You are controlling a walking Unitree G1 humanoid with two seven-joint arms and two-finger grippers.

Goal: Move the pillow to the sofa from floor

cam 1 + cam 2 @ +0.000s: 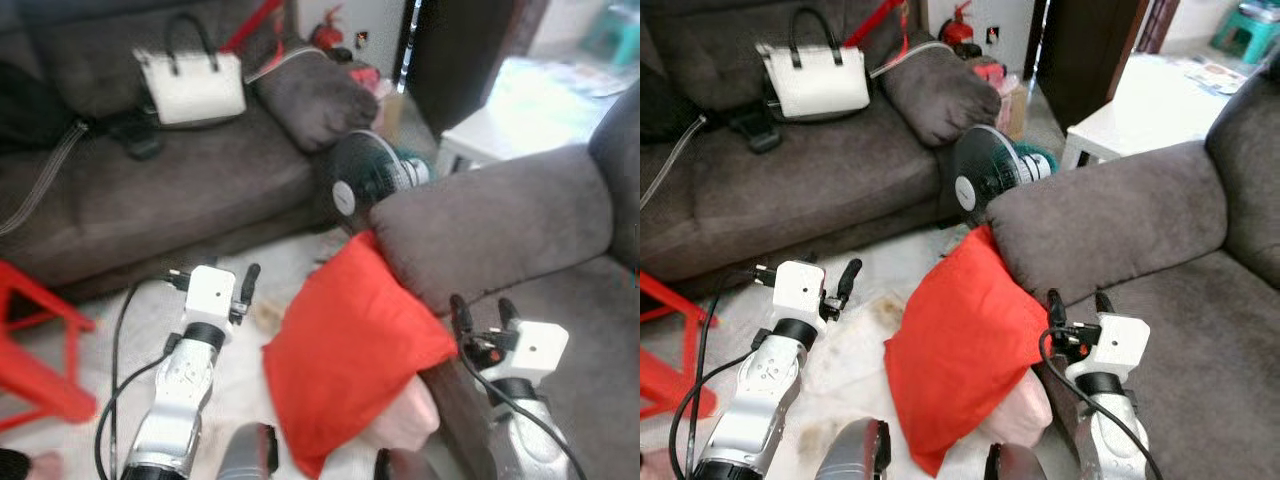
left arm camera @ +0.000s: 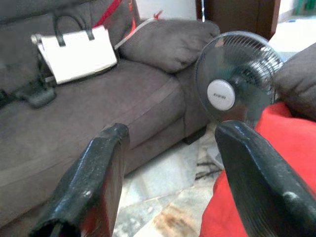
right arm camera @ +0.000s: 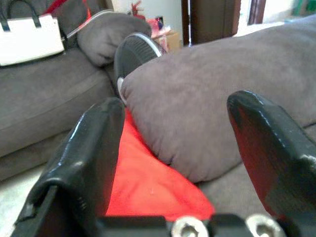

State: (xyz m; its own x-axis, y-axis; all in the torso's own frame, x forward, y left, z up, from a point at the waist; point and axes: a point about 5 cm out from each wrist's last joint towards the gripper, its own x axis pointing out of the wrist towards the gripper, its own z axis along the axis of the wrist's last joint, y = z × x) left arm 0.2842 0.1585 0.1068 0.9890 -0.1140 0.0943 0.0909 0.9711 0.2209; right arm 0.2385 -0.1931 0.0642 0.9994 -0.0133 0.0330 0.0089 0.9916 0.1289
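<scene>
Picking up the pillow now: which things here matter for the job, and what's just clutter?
For the job:
- red pillow, leaning against the sofa arm, low end on the floor
- near sofa, on the right
- left gripper, open, beside the pillow
- right gripper, open, at the sofa arm

Just lying about:
- white handbag on the far sofa
- fan
- red stool
- pink cushion under the pillow

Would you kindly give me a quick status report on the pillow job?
Left gripper open, left of the red pillow. Right gripper open, at the pillow's right edge, over the sofa seat. Pillow on the floor, leaning against the sofa arm. Fan standing just behind.
</scene>
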